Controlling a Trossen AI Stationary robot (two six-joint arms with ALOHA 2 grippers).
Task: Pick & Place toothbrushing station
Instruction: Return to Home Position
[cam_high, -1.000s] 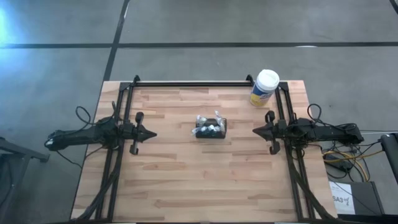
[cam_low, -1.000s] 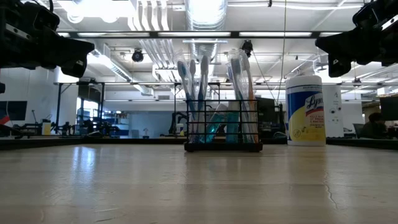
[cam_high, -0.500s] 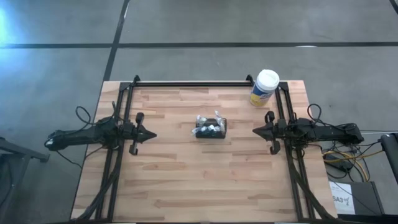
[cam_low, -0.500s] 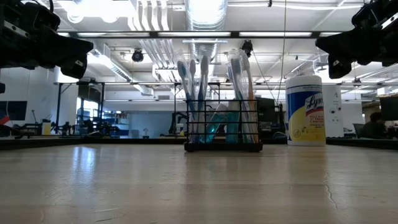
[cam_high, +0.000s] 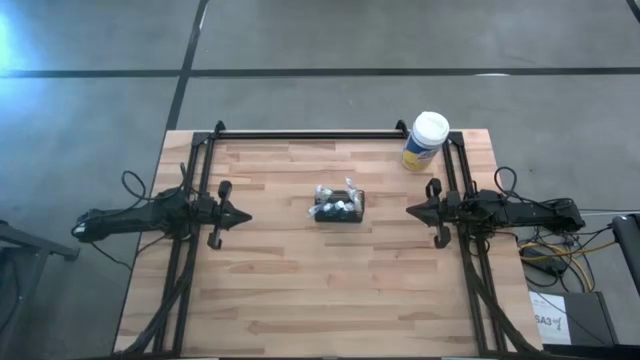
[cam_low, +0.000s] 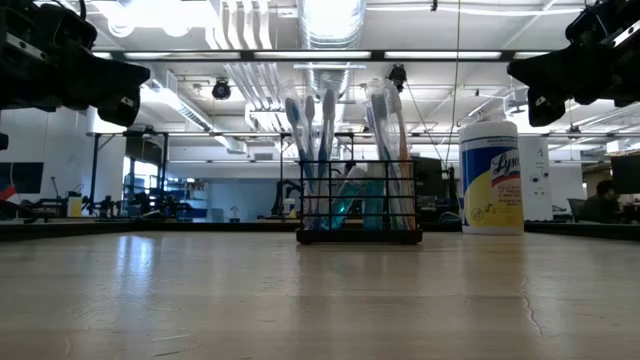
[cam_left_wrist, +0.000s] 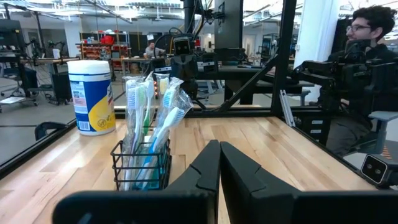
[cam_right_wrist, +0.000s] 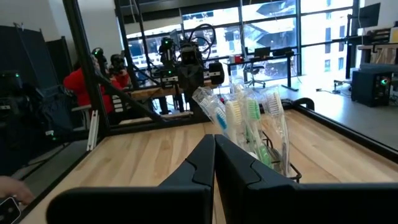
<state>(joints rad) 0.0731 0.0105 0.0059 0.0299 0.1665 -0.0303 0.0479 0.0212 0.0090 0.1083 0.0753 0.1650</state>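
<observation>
While left gripper (cam_high: 240, 214), right gripper (cam_high: 412, 210) hang edgeward (fingers (cam_left_wrist: 205, 171) together), toothbrushing station (cam_high: 338, 206) mid-table

obstacles: caddy (cam_high: 338, 207) centre | canister (cam_high: 425, 140) far-right corner | free: table (cam_high: 300, 290) near half

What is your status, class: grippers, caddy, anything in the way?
Left gripper, right gripper at table sides, jaws shut. Black mesh caddy centred, toothbrushes upright inside. White-lidded round canister far corner, apart.
</observation>
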